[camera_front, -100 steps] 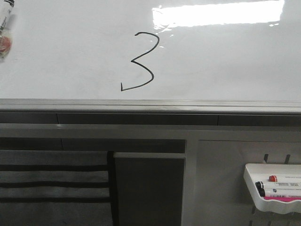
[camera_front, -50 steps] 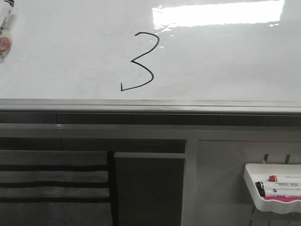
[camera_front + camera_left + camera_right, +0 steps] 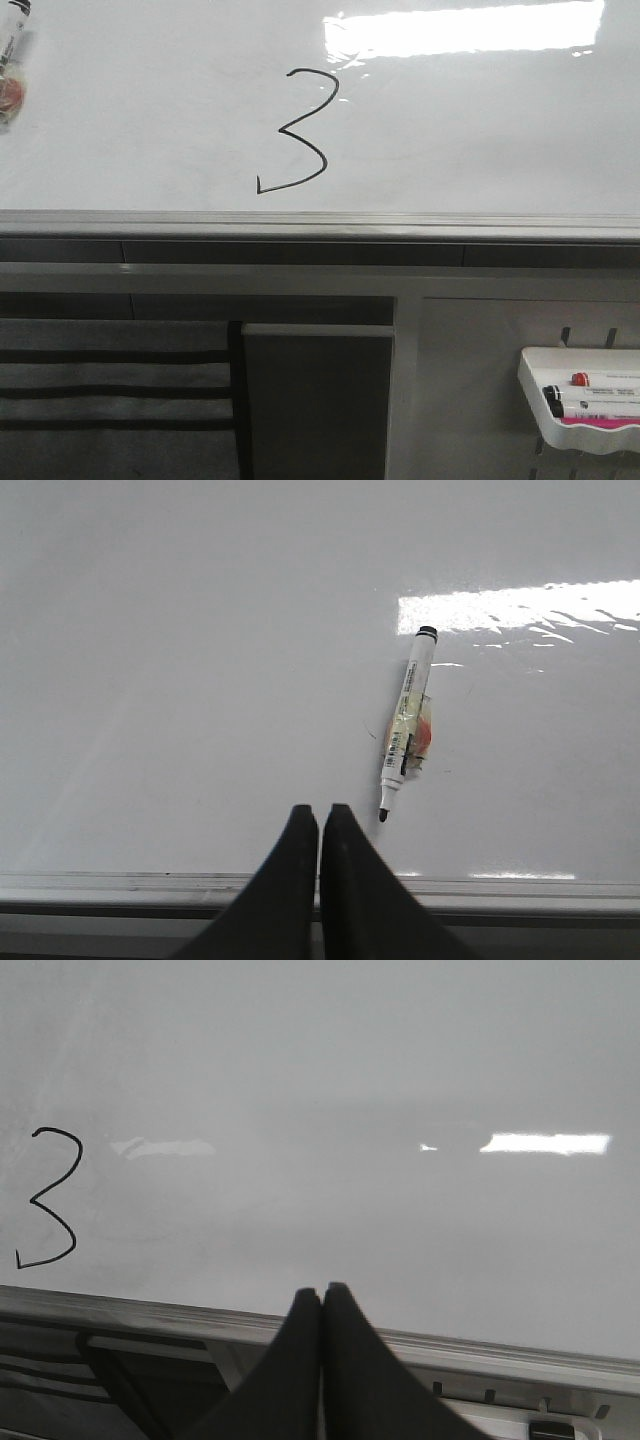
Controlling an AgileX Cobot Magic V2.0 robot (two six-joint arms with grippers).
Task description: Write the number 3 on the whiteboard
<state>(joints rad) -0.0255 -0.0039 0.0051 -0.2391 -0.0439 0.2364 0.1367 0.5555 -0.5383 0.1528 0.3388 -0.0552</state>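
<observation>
— Whiteboard (image 3: pixel 480 120) first, front view: where is the number 3 (image 3: pixel 300 130)?
— Drawn in thin black line left of centre, just above the silver frame edge. A bright glare sits at about two o'clock from it.
— Anything else there?
— A marker (image 3: pixel 12 62) lies at the board's far left edge, near ten o'clock. Below the frame, at five o'clock, a white tray (image 3: pixel 580 400) holds more markers.
— Left wrist view?
— The left gripper (image 3: pixel 320 815) has its jaws pressed together, holding nothing. The uncapped marker (image 3: pixel 407 723) lies on the board at one o'clock from the fingertips, apart from them.
— Right wrist view?
— The right gripper (image 3: pixel 322 1295) is likewise pressed together and empty. The number 3 (image 3: pixel 50 1198) sits at ten o'clock, well apart.
</observation>
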